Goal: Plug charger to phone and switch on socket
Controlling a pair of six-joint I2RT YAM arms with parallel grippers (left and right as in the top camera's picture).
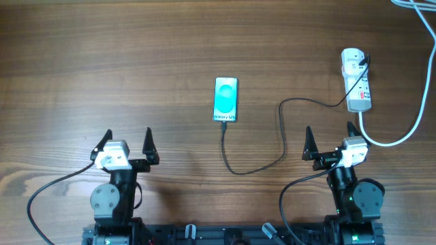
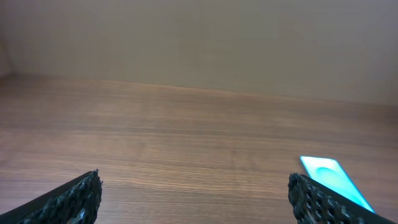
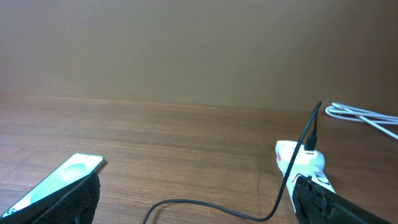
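The phone [image 1: 225, 99] lies flat mid-table with its turquoise screen lit; it also shows in the left wrist view [image 2: 334, 181] and the right wrist view [image 3: 59, 180]. The black charger cable [image 1: 283, 139] curves from the phone's near end across to the white socket strip [image 1: 356, 80] at the far right; its tip touches the phone's bottom edge. The cable [image 3: 249, 210] rises to the adapter on the socket [image 3: 301, 158] in the right wrist view. My left gripper [image 1: 125, 145] and right gripper [image 1: 330, 139] are both open and empty near the front edge.
A thicker white cord [image 1: 419, 82] runs from the socket strip round the right edge to the far right corner, also seen in the right wrist view [image 3: 364, 116]. The wooden table [image 1: 102, 61] spreads to the left.
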